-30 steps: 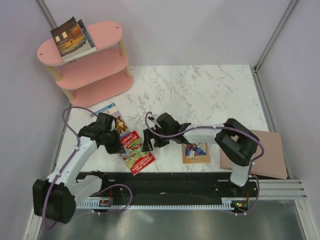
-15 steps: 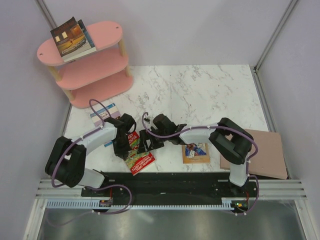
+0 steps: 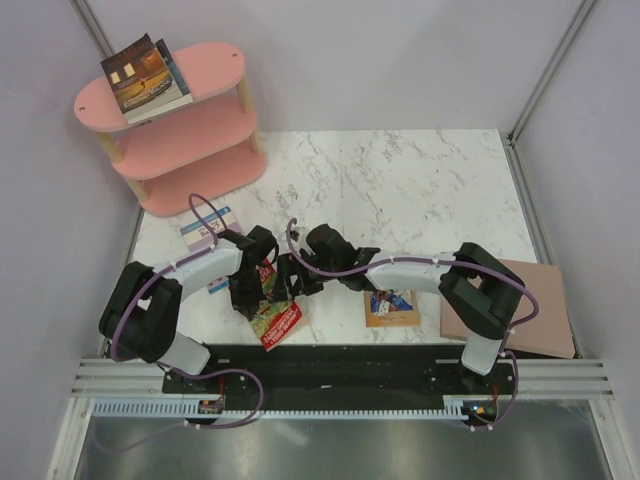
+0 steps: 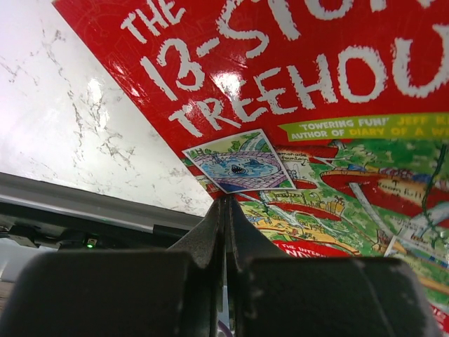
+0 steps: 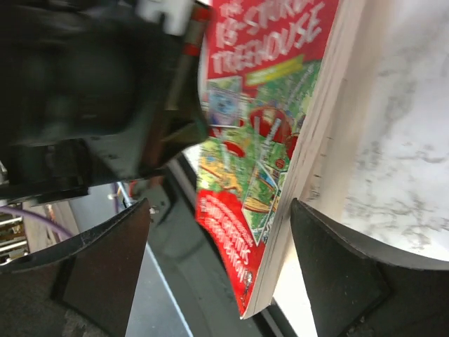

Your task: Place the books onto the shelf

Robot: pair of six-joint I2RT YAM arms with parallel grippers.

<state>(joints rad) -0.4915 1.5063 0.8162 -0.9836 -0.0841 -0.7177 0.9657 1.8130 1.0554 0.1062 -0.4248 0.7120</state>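
Note:
The red treehouse book [image 3: 279, 318] [image 4: 295, 84] [image 5: 259, 140] stands tipped up on one edge near the table's front. My left gripper [image 3: 249, 300] [image 4: 226, 201] is shut, and its tips press against the red cover. My right gripper [image 3: 290, 288] [image 5: 221, 274] is open and straddles the book's lower end. One finger [image 5: 340, 267] is close to the page edges; the other is well off the cover. The pink shelf [image 3: 190, 130] stands at the back left with two books [image 3: 145, 78] on its top board. A light blue book [image 3: 205, 232] and an orange-tan book [image 3: 392, 305] lie on the table.
A flat brown board [image 3: 525, 300] lies at the right, partly off the marble top. The black base rail [image 3: 340, 370] runs along the near edge, just beyond the red book. Grey walls close in the left, back and right sides.
My left arm turned and lowered at the red book, staying shut. The red book has tipped up from lying flat. My right gripper's jaws have narrowed slightly.

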